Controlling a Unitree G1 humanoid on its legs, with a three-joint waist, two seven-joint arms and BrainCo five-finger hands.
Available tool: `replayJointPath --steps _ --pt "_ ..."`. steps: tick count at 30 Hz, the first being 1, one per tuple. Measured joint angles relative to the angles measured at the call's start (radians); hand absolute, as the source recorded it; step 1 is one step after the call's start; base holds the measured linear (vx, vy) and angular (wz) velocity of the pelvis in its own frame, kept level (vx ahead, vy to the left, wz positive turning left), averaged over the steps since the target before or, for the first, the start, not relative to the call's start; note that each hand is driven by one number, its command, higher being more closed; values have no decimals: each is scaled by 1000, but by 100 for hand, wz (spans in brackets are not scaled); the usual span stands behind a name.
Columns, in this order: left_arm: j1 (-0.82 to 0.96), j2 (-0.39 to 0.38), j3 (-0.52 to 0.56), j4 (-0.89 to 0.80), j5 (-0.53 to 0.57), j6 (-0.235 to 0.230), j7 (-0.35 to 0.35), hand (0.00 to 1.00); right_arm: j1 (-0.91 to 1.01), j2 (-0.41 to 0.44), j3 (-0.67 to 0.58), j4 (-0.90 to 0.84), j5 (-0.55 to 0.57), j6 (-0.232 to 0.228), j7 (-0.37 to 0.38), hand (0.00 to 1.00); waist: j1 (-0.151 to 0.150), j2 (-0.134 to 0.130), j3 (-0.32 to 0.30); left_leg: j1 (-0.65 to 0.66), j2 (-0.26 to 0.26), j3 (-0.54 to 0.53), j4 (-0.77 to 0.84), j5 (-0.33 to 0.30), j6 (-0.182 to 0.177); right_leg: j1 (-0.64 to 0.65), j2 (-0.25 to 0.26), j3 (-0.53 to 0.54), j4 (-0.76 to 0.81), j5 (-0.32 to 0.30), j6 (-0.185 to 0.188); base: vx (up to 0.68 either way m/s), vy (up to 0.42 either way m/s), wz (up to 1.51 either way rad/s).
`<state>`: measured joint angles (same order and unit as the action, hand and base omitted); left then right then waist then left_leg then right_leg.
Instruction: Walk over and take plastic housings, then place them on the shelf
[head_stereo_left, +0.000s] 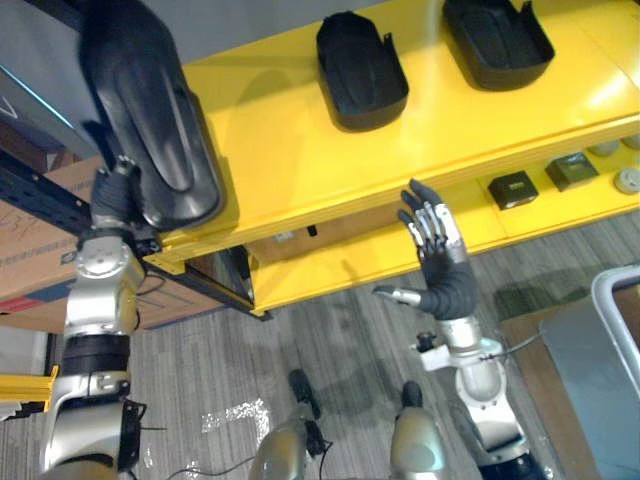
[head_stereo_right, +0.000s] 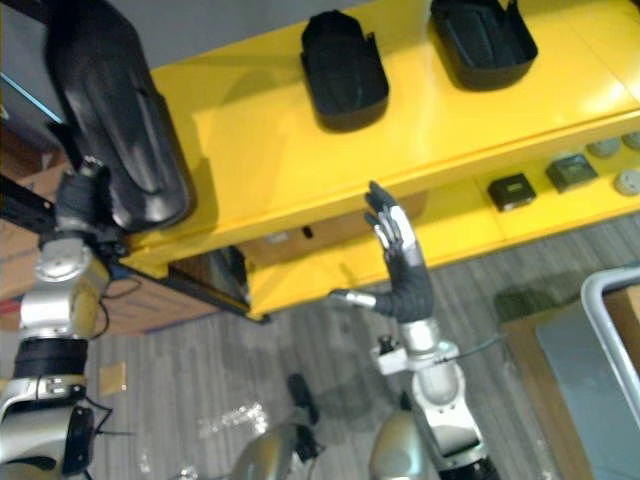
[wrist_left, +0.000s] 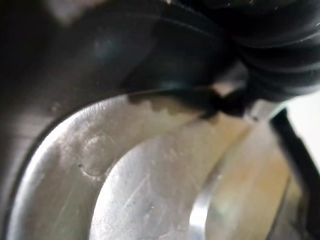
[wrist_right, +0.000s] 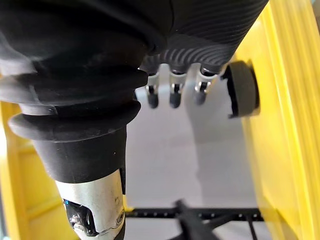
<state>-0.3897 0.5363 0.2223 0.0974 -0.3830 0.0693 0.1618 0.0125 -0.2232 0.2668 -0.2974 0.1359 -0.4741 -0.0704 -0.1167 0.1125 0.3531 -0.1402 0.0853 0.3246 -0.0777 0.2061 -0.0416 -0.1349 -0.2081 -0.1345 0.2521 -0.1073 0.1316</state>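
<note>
plastic housing (head_stereo_left: 150, 110), atop left robot hand (head_stereo_left: 113, 196)

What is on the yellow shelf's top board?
Two black plastic housings lie on the yellow top board; a third black housing over its left end is held by the left hand.

Two housings (head_stereo_left: 362, 70) on shelf (head_stereo_left: 300, 150), third housing (head_stereo_left: 150, 120) at left edge

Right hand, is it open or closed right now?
Open: the right hand has its fingers straight and spread, holding nothing.
</note>
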Motion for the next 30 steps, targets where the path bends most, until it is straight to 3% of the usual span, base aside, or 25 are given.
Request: replayJointPath --steps 5,8,17,21,26,30 --pt "307 -254 -18 -322 32 -6 -1 100 49 34 -14 2 -43 0 -50 0 8 0 0 0 -2 -52 0 0 0 42 2 -53 -36 -7 -1 58 -24 25" --pt "457 -368 -98 -453 102 -6 30 100 65 63 -30 24 -78 -1 -94 0 48 -1 0 4 -4 -74 0 -1 -1 70 3 -81 -55 -8 -2 12 -8 19" --pt "452 -387 -125 -464 193 -32 96 100 66 82 -30 80 -113 -1 -152 0 48 -3 -1 6 -11 -94 -1 -6 -8 88 1 -97 -72 -4 -3 -6 7 6" --pt "355 -375 -116 -439 205 -43 124 100 67 82 -30 84 -118 -1 -177 0 49 -4 -2 6 -10 -91 -1 -5 -8 88 3 -95 -76 3 1 6 -2 -1" --pt "125 -254 -107 -246 205 -36 138 100 42 82 -31 119 -116 -1 -192 0 44 -25 -13 18 -7 -66 -1 -2 -4 87 3 -71 -83 12 5 30 -6 -14" --pt "-18 -174 -106 -57 197 2 138 100 39 80 -40 119 -110 -1 -188 0 22 -41 -21 21 -7 -52 -2 -2 -4 82 4 -55 -86 16 7 32 -5 -10"
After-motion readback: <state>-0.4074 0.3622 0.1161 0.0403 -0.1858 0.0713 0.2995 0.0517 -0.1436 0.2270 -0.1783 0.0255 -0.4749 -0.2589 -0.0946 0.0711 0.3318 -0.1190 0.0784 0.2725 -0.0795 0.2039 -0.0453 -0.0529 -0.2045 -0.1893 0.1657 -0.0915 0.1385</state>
